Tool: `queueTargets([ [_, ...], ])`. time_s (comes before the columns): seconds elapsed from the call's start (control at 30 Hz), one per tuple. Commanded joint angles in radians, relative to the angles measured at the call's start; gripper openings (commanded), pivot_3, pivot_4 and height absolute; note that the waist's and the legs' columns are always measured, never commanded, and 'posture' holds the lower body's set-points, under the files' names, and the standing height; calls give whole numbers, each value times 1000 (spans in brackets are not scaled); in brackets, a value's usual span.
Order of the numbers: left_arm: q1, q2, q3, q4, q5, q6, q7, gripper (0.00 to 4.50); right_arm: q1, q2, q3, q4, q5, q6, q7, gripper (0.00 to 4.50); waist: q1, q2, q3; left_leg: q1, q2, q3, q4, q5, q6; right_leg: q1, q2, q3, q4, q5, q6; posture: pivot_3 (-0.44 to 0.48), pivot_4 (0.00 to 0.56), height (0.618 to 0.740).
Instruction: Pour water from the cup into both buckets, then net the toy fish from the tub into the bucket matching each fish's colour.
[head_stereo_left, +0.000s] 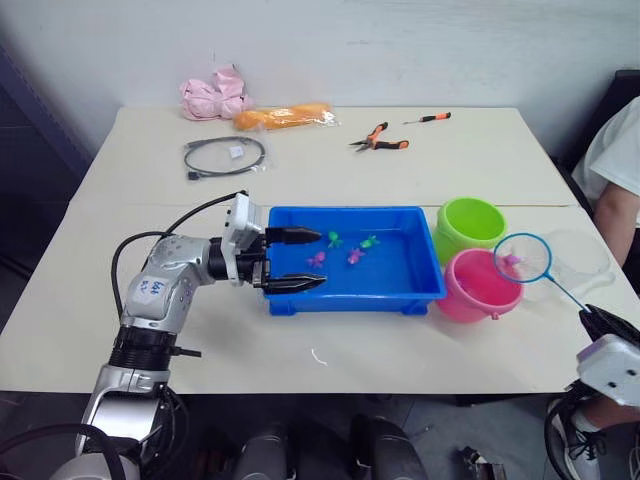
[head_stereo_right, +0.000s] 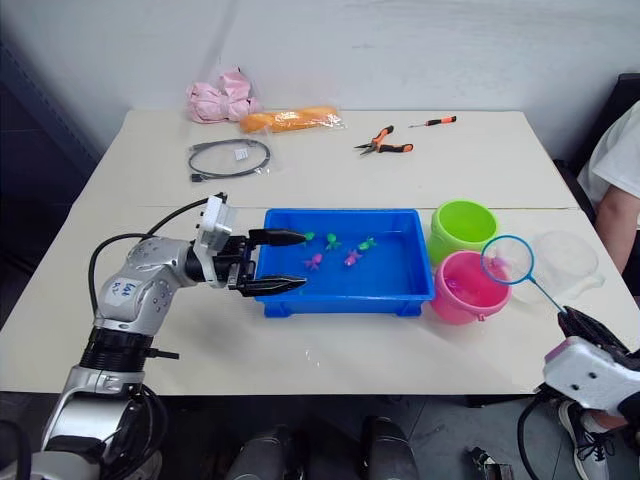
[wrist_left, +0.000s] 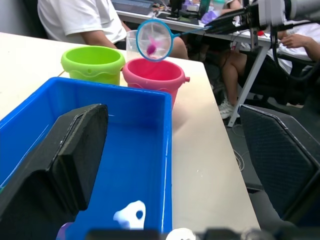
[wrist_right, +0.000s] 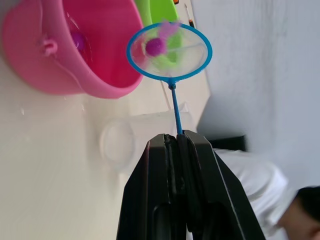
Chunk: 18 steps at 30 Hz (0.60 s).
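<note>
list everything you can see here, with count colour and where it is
shallow blue plastic tub: 1, blue, table centre
tiny toy fish: 3 green, 2 pink in the tub; 1 pink in the net
lime green plastic bucket: 1, right of tub, far side
pink plastic bucket: 1, right of tub, near side
blue-rimmed scoop net: 1, above the pink bucket
clear plastic cup: 1, right of the buckets
pliers: 1, orange and black, far side of table
screwdriver: 1, orange handle, by pliers
coiled cable: 1, grey, far left
orange packet: 1, far edge
pink bundle: 1, far edge
person: 1, white shirt, right
left gripper: open, at tub's left end
right gripper: shut on net handle
</note>
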Motion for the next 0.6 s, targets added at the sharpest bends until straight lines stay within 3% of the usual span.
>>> queueTargets([
  [0.03,10,-19,1,-57,-27,13,23,4439,-10,-29,-15,14,-178,-101,-101,0,0,0,0,0,0,0,0,0,0,0,0,0,1,0,0,0,150,740],
  [0.1,11,-27,2,-63,-26,18,32,4439,-10,-27,-23,11,-262,-116,-144,0,0,0,0,1,0,0,0,1,-1,0,0,1,1,0,-1,0,150,740],
  [0.2,10,-33,3,-67,-27,21,41,4439,-16,-12,-25,30,-239,-123,-155,0,0,0,0,2,1,0,0,1,-2,0,0,6,3,-2,-2,0,150,740],
  [0.3,11,-28,7,-70,-21,20,54,4439,-61,34,-27,-11,-5,-94,-118,0,-2,0,0,2,2,0,0,2,-3,0,1,7,4,-2,-3,0,150,740],
  [0.43,17,2,22,-72,-17,21,60,4439,-89,11,72,-122,435,45,103,0,-13,0,0,5,3,0,0,2,-3,2,0,8,5,-2,-3,0,150,740],
  [0.53,33,43,61,-59,-14,-1,62,4439,-185,-49,126,-225,741,290,182,0,-27,0,0,6,3,-1,0,1,-4,3,-1,8,6,-2,-4,0,150,740],
  [0.6,54,68,99,-57,-24,-6,71,4439,-274,-101,184,-260,824,435,195,0,-28,0,0,6,3,-1,0,1,-3,3,-3,8,7,-2,-4,0,150,740],
])
